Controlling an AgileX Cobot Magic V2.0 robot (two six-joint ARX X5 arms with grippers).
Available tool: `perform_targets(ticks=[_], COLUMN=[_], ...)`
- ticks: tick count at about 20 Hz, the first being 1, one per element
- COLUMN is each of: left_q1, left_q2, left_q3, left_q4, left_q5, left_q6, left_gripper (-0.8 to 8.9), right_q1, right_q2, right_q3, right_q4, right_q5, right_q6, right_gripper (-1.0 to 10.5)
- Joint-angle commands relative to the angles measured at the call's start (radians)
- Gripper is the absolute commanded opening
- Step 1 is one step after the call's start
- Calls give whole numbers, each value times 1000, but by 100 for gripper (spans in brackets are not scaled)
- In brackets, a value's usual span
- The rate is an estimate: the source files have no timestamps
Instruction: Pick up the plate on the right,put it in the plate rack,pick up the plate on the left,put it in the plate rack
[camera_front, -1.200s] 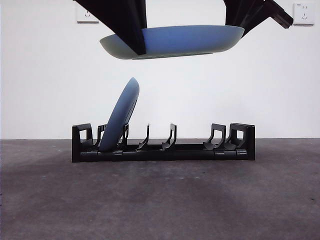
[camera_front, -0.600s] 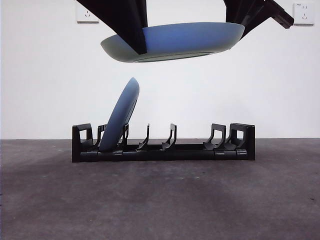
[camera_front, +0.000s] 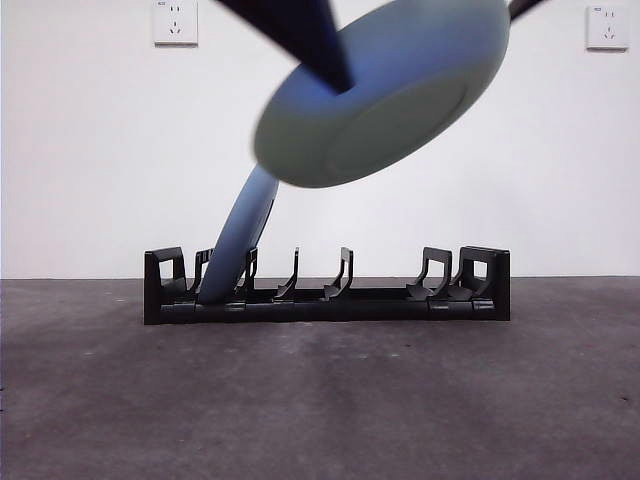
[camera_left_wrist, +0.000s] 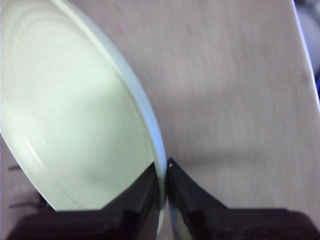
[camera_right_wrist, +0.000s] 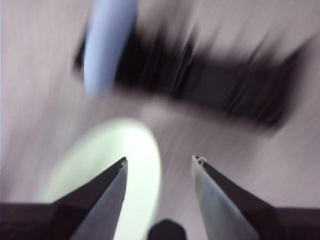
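Second plate (camera_front: 385, 95), flat a second ago, being tilted above plate rack (camera_front: 327, 288) by clamped left gripper (camera_left_wrist: 164, 175); right gripper (camera_right_wrist: 159, 162) spread, released.

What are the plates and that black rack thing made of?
The held plate and the racked plate look like smooth, matte ceramic or melamine; I can't tell which. The plate rack looks like moulded black plastic, with thin hooked dividers and a slight sheen.

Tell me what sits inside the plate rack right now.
One blue plate leans in a slot near one end of the plate rack; its bottom edge is hidden by the dividers. The other slots show nothing. The second plate, clamped by the left gripper, hangs tilted above.
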Motion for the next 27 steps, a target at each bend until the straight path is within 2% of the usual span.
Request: perform_targets(ticks=[1,5,7,10,18,27], left_q1=[54,169,212,263,338,412], left_q2=[4,20,43,107,272,416], left_q3=[-3,-3,-3,-3,-3,-1], left_q4=[156,501,619,731,862,924], left_q5=[93,193,209,208,175,192], left_q6=[-224,-554,-628,-690,-728,-729], left_gripper=[-8,-8,-8,-8,-8,-8], right_q1=[-18,-22,-20,-20,-20,-19], right_q2=[-93,-248,-299,-344,-355,-354], right_q3=[19,22,22,22,21,19], right_q4=[38,58,43,-8,-129,-135], right_q5=[42,72,60,-17,-42,-42], right_q6=[22,21,21,20,-31,-34], right_gripper=[222,222,221,221,221,221])
